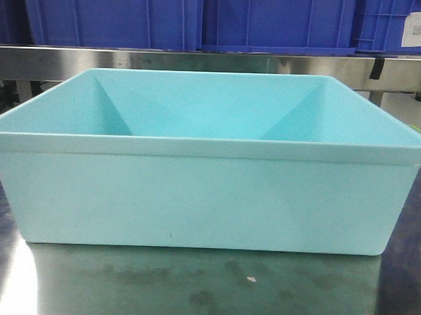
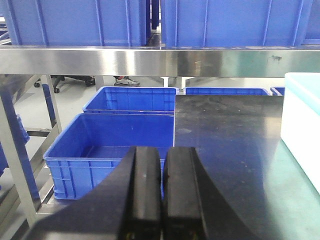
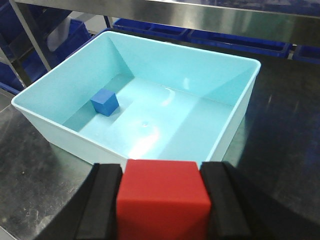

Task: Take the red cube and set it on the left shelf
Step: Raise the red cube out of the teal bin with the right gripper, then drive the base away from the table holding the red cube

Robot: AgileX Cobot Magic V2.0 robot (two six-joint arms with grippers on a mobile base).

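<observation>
Pinching smooth red cube (image 3: 162, 200), right tool (image 3: 163, 175)

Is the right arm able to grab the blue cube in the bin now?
Probably not yet. The bin is open-topped and nothing covers the blue cube, but that arm's jaws are shut on the red cube, leaving no free grip.

Counting one pale turquoise rectangular plastic tub (image 1: 209, 192), one red cube (image 3: 162, 200) and one blue cube (image 3: 104, 102). Counting one stainless steel shelf (image 1: 200, 64), and seeing at least three dark blue plastic crates (image 1: 112, 16) standing on it in the front view.
</observation>
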